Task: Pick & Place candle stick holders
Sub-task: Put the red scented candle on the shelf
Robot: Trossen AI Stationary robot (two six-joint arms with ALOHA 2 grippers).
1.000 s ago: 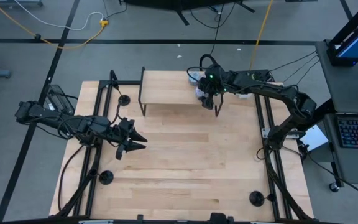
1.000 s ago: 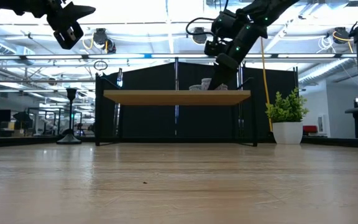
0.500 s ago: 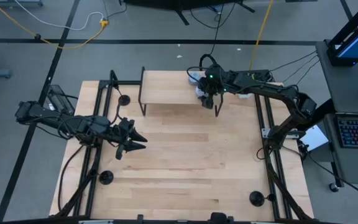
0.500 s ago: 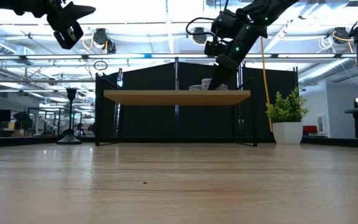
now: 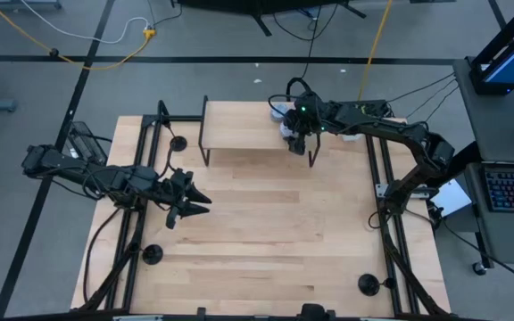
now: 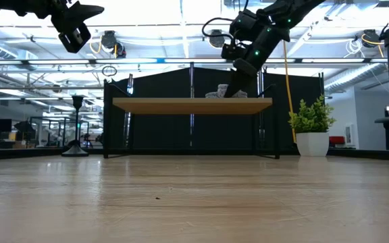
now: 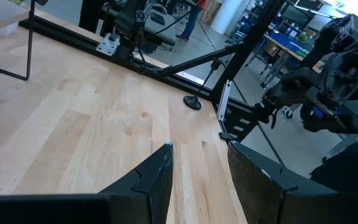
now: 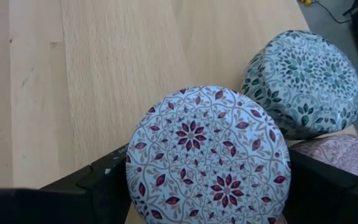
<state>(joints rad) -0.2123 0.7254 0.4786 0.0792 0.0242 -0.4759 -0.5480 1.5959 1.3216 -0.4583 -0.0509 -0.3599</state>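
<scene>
1. Tabletop [image 5: 266,232], near edge: one black candle stick holder [image 5: 368,284] stands by the near right corner. A second holder [image 5: 153,255] stands at the left edge, toward the near corner. Both rest upright and neither is touched by an arm.
2. Left edge, midway: the left gripper [image 5: 205,203] hangs above the tabletop. Its claw is released, with the fingers [image 7: 157,177] parted and nothing between them.
3. Far left corner: the third holder [image 5: 178,143] stands on the tabletop just beside the raised shelf [image 5: 244,125].
4. Far edge: the right gripper [image 5: 298,143] is down at the right end of the shelf. Its claw is clenched on a maroon-patterned puck [image 8: 207,158], one finger [image 8: 98,183] against each side.
5. A green-patterned puck [image 8: 303,84] sits just beside it, and a pink puck [image 8: 334,152] is partly hidden.
</scene>
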